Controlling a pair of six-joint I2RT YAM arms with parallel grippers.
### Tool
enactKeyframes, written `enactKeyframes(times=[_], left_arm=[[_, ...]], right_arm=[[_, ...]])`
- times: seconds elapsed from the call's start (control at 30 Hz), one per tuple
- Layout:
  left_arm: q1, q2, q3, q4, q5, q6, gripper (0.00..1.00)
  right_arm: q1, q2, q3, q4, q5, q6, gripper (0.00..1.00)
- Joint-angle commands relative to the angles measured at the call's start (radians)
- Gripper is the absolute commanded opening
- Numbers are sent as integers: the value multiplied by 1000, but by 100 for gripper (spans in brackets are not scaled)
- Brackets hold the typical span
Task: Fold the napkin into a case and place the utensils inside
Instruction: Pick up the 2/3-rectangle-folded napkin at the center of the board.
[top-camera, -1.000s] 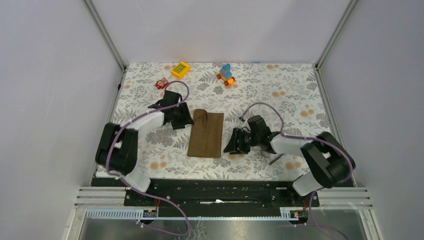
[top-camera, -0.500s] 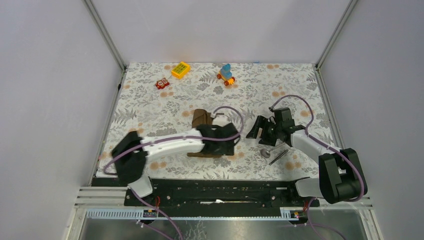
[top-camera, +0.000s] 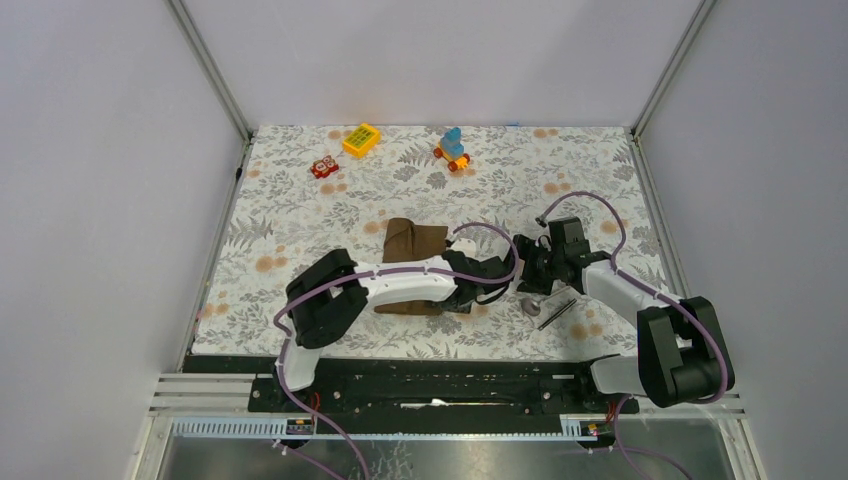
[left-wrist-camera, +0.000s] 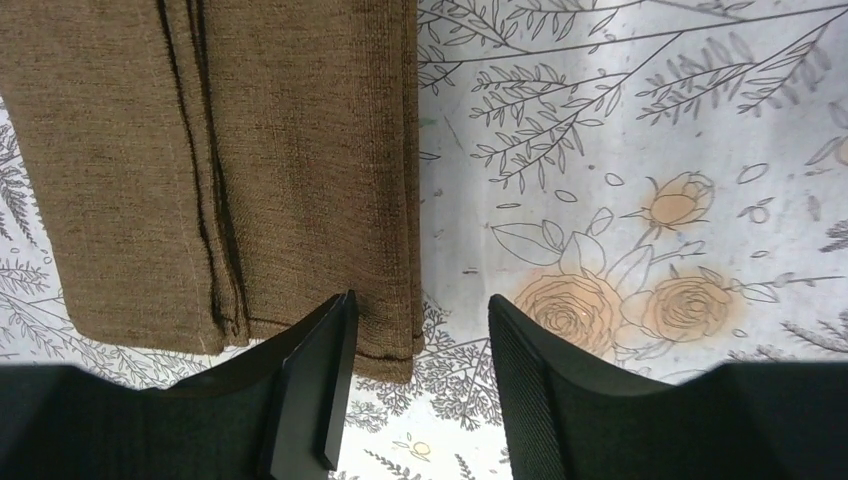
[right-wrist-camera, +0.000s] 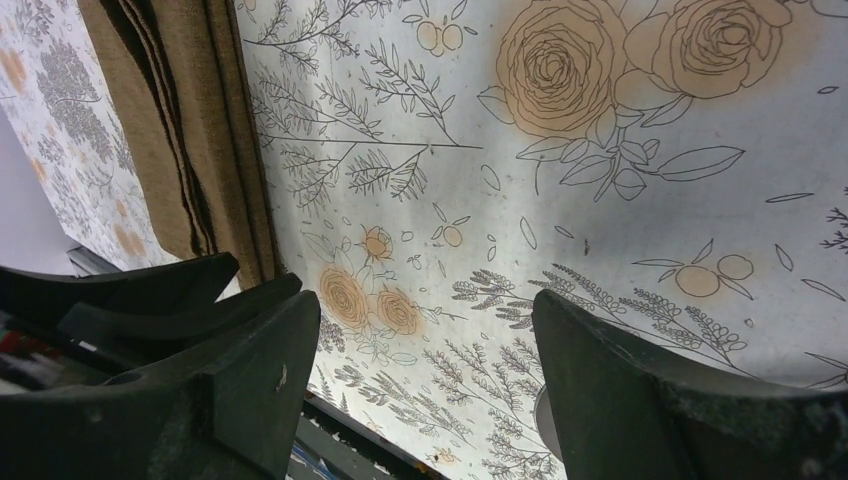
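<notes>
The brown napkin lies folded as a narrow case (top-camera: 411, 240) on the floral cloth; my left arm crosses its near half. The left wrist view shows its near right corner (left-wrist-camera: 300, 150) just ahead of my left gripper (left-wrist-camera: 418, 395), which is open and empty, its left finger over that corner. In the top view the left gripper (top-camera: 488, 283) sits right of the case. My right gripper (top-camera: 524, 262) is open and empty, facing the left one. It (right-wrist-camera: 440, 390) hovers over bare cloth, the case (right-wrist-camera: 190, 130) beyond. The silver spoon (top-camera: 530, 303) and dark stick (top-camera: 556, 314) lie near it.
A yellow block (top-camera: 361, 139), a blue-and-orange toy (top-camera: 453, 148) and a small red toy (top-camera: 322, 167) sit at the far side of the floral tablecloth (top-camera: 590, 190). Grey walls enclose the table. The left gripper's black fingers (right-wrist-camera: 130, 290) show in the right wrist view.
My left arm swung from the case's far left side across it to its near right corner. My right gripper pulled back to the right, uncovering the spoon.
</notes>
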Motion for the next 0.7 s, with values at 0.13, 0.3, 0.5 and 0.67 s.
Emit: enactKeyframes(times=[0.13, 0.3, 0.5, 0.67], left_arm=[[2, 54, -2, -6, -3, 11, 47], [20, 32, -49, 41, 35, 30, 39], [30, 15, -93, 83, 68, 72, 20], [38, -47, -99, 97, 74, 109, 3]], right_arm=[[-6, 21, 8, 25, -58, -22, 85], [-7, 46, 8, 48, -100, -15, 85], [-5, 68, 4, 99, -158, 4, 85], [-1, 129, 9, 210, -269, 36, 88]])
